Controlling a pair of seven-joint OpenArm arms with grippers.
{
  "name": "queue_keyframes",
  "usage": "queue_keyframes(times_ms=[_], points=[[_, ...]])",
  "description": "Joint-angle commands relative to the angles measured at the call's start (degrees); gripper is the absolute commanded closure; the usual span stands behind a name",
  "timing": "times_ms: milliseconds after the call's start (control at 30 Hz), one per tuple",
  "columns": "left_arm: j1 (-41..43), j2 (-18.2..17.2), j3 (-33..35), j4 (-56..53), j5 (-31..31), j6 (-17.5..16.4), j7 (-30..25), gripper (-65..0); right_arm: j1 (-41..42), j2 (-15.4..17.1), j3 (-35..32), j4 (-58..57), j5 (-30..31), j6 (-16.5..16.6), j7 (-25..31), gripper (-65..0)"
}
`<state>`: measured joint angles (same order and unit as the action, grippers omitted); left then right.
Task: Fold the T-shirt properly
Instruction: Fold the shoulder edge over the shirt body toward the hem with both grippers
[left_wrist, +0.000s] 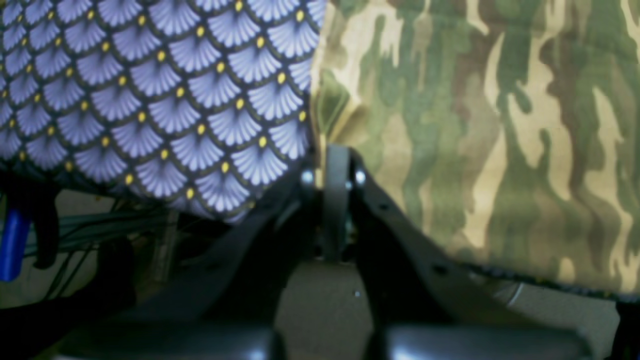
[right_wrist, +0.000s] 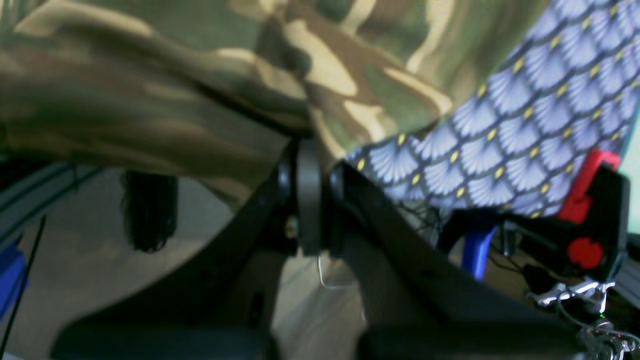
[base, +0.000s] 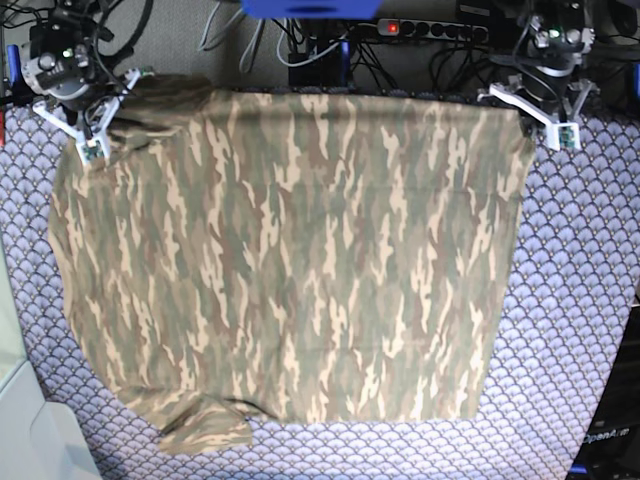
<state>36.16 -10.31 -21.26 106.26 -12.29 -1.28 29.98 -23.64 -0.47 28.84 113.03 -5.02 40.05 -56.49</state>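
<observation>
**Both pincers pinch the far corners of the spread T-shirt**

The T-shirt (base: 290, 260), in camouflage print, lies spread flat over most of the counter (base: 580, 330), which is covered by a purple-grey fan-scale cloth (base: 570, 300). In the base view its straight far edge runs along the counter's far edge, and one short sleeve (base: 205, 428) sticks out near the near edge, toward the left side of that view.

The left pincer (base: 545, 128) sits at the far right corner of the counter in the base view, closed on the corner of the shirt there. Its wrist view shows the two black fingers (left_wrist: 350, 200) pressed together around the shirt's edge, just where camouflage meets the fan-scale cloth (left_wrist: 150, 90).

The right pincer (base: 98, 140) sits at the far left corner, likewise clamped on the shirt. In its wrist view the jaws are shut on a bunched fold of camouflage fabric (right_wrist: 320, 90), which rises in wrinkles above the fan-scale cloth (right_wrist: 525, 135) beside it.

Behind the far edge lie cables and a power strip (base: 430, 30).
</observation>
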Motion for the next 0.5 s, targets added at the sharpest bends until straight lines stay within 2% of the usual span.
queue_keyframes(times_ms=[0,167,333,467], points=[[-0.1,-0.6,-0.5,1.7,0.6,1.0,-1.3,-0.7,0.1,0.6,0.4,0.9,-0.9,-0.1,-0.3,0.0],[-2.2,-0.3,-0.5,4.0,0.6,1.0,0.0,-0.7,2.0,0.9,-1.5,1.0,-0.9,-0.1,-0.2,0.0],[-10.6,-0.2,-0.5,3.8,0.4,1.0,13.4,-0.7,5.2,1.4,-4.4,0.9,-1.0,-0.1,-0.5,0.0],[-15.9,-0.1,-0.5,3.7,0.6,1.0,18.2,-0.7,9.1,1.7,-5.6,0.6,-1.4,-0.1,-0.5,0.0]])
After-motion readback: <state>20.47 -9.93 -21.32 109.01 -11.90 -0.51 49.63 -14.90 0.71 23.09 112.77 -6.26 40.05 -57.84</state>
